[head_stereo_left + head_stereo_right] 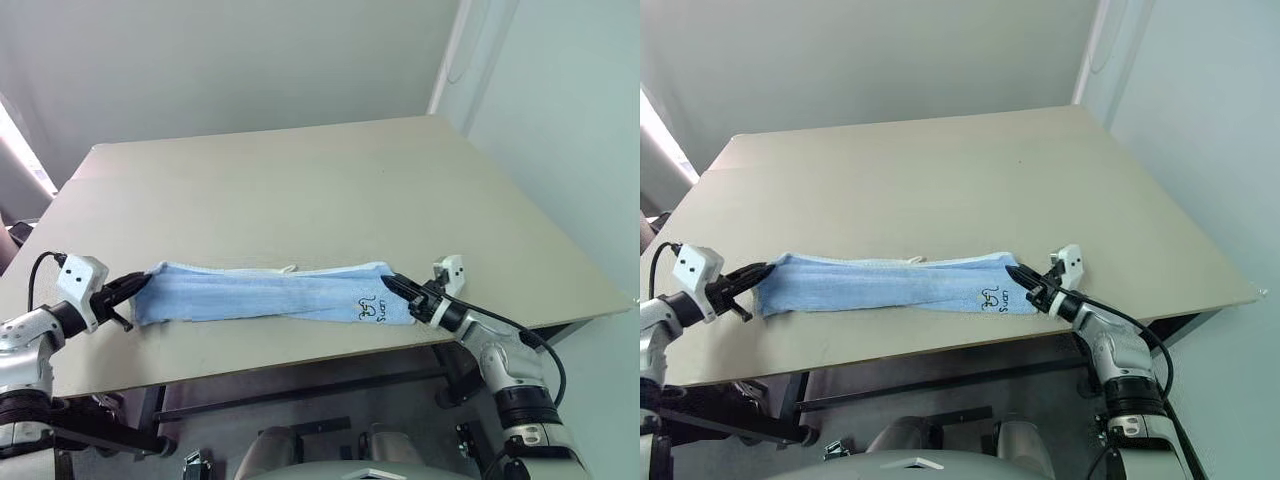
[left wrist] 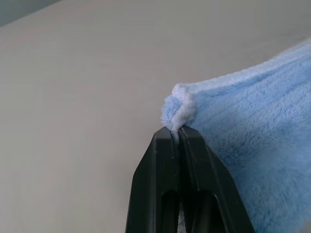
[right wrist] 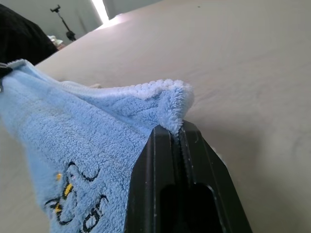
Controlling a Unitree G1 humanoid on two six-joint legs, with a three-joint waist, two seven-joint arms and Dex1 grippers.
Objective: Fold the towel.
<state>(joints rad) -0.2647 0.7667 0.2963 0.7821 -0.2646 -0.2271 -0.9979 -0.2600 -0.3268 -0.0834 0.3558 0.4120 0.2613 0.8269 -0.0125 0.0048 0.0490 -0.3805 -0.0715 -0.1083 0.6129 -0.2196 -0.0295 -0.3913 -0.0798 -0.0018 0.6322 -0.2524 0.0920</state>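
The light blue towel (image 1: 265, 295) is stretched into a long narrow band across the near part of the table, its dark cartoon print (image 1: 371, 308) near the right end. My left gripper (image 1: 140, 284) is shut on the towel's left corner (image 2: 179, 104). My right gripper (image 1: 390, 282) is shut on the right corner (image 3: 167, 104). Both wrist views show the black fingers pinched together with terry cloth caught between the tips. A whitish edging (image 1: 285, 270) runs along the towel's far side.
The beige table (image 1: 300, 180) stretches away beyond the towel. Its front edge (image 1: 300, 355) lies just under the towel, its right edge (image 1: 560, 240) near a pale wall. A metal frame (image 1: 300, 395) shows below the tabletop.
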